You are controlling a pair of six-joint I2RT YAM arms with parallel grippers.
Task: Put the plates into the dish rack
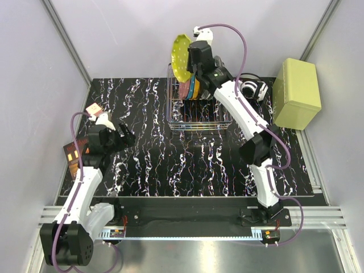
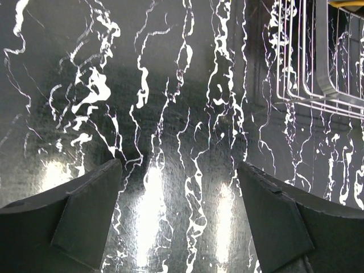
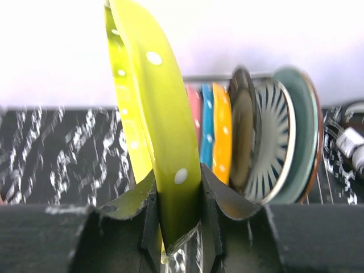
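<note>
My right gripper [image 1: 195, 57] is shut on the rim of the yellow-green plate [image 1: 181, 58], holding it on edge above the far left end of the dish rack [image 1: 199, 120]. In the right wrist view the yellow-green plate [image 3: 149, 119] is clamped between both fingers [image 3: 222, 196]. Behind it the pink plate [image 3: 194, 108], blue plate [image 3: 206, 125] and orange plate [image 3: 222, 131] stand upright in the rack. My left gripper [image 1: 126, 136] hovers open over the bare mat at the left, and its fingers [image 2: 91, 210] have nothing between them. A corner of the rack [image 2: 318, 62] shows at the upper right there.
A dark plate [image 3: 244, 142], a striped grey plate [image 3: 273, 148] and a teal-rimmed one [image 3: 304, 136] stand in the rack to the right of the dotted plates. A yellow-green box [image 1: 297, 94] stands at the far right. An orange-brown card [image 1: 74, 154] lies at the mat's left edge.
</note>
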